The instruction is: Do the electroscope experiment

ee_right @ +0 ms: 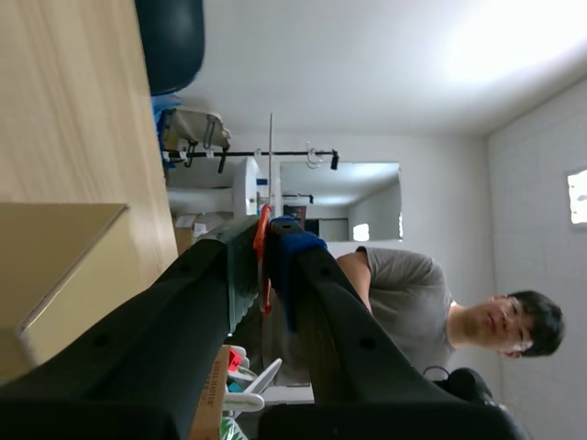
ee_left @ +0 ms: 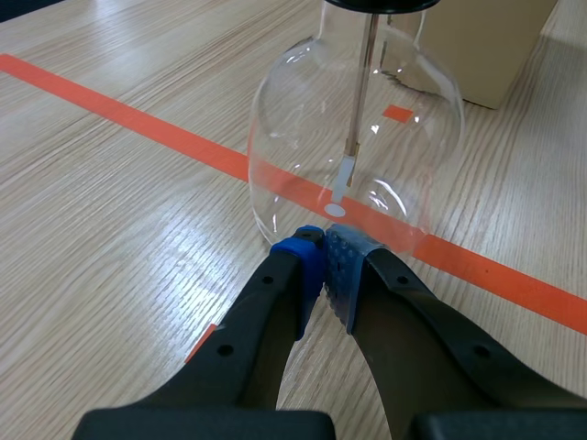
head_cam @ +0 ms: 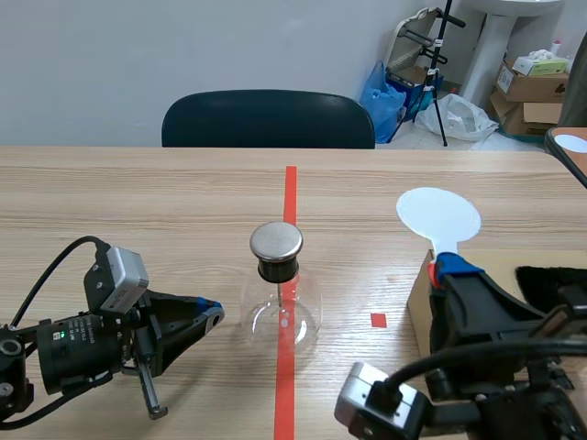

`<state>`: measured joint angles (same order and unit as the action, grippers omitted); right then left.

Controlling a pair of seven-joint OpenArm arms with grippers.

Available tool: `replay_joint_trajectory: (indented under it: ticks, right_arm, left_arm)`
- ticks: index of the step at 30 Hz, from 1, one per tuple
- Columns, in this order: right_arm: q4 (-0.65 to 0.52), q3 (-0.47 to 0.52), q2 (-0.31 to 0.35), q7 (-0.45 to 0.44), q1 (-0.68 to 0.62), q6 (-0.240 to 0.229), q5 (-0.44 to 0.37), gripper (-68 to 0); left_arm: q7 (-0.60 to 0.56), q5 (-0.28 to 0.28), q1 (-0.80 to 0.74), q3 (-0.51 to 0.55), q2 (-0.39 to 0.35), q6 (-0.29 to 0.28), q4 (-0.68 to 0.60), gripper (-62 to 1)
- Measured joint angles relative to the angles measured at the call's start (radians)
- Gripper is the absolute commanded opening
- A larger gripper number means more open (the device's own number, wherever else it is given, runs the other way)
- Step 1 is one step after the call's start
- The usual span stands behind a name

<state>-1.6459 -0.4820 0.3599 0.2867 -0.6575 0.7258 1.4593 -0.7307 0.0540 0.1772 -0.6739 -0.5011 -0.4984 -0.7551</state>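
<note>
With the white disc (head_cam: 438,215) clamped in the right gripper (head_cam: 449,269) and the left gripper (ee_left: 326,257) closed on nothing just before the electroscope (head_cam: 281,310), the disc should next be carried away from it and let go.

This is a lab-like workroom: a tape-marked wooden bench (head_cam: 138,202), a dark chair (head_cam: 268,119); cardboard boxes (head_cam: 532,87) and a tripod (head_cam: 438,73) stand well beyond the right hand (head_cam: 447,269).

Bright, even indoor light, soft, from overhead. Pale sheen on the table (head_cam: 138,192) in the left wrist view. Only a faint shadow under the glass flask (ee_left: 353,137), with white highlights streaking its wall. The white disc (head_cam: 438,217) is nearly blown out. In the right wrist view the ceiling (ee_right: 495,46) is washed out by glare.
</note>
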Motion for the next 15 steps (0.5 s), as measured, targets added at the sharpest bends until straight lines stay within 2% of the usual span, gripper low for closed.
replay_joint_trajectory:
  ticks: [3, 7, 11, 15]
  right_arm:
    - [0.0, 0.047, 0.0, -0.04, -0.047, 0.0, -0.006, -66.4]
    - [0.0, 0.099, 0.0, -0.111, -0.087, -0.001, -0.066, -66.4]
    - [0.0, 0.153, 0.0, -0.196, -0.108, -0.001, -0.139, -66.4]
    - [0.0, 0.205, -0.001, -0.272, -0.117, -0.001, -0.196, -66.4]
  left_arm:
    - [-0.014, 0.0, 0.0, 0.0, -0.001, -0.003, 0.0, -57.9]
    - [-0.148, 0.005, -0.035, 0.008, -0.032, -0.01, -0.029, -58.0]
    - [-0.134, 0.003, -0.139, 0.082, -0.105, -0.01, -0.12, -58.0]
    - [-0.134, 0.003, -0.29, 0.179, -0.203, -0.01, -0.268, -58.0]
